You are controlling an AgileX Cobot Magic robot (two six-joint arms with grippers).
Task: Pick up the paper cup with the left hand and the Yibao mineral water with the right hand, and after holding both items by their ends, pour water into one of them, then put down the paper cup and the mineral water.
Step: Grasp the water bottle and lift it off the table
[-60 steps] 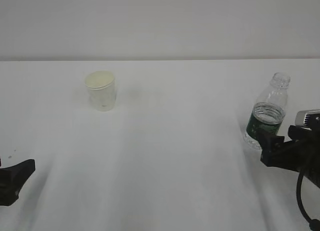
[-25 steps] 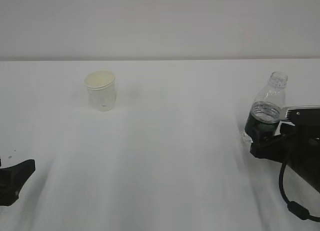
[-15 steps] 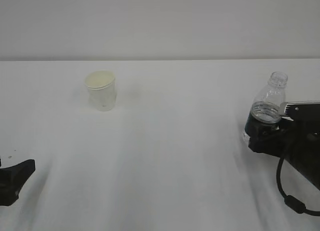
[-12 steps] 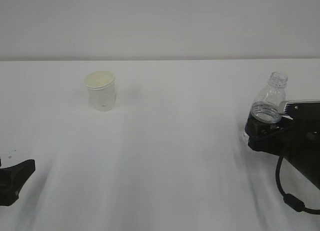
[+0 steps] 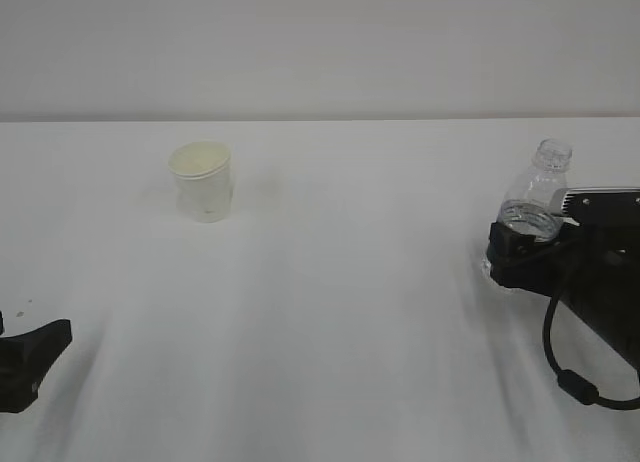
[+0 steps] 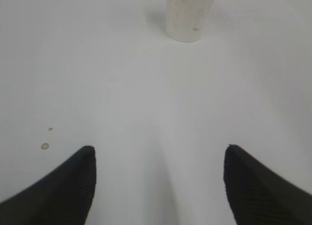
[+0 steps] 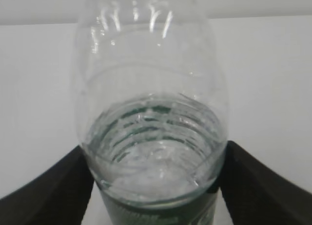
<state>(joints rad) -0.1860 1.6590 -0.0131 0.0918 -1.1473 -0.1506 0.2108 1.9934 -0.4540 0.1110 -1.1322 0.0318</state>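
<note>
My right hand has pushed in around the Yibao mineral water at the right edge of the frame since a moment ago; the fingers now sit on both sides of its label, still open, and the bottle leans slightly. Closing the grip looks next. My left hand waits spread wide, lower left, well apart from the paper cup at upper left.
</note>
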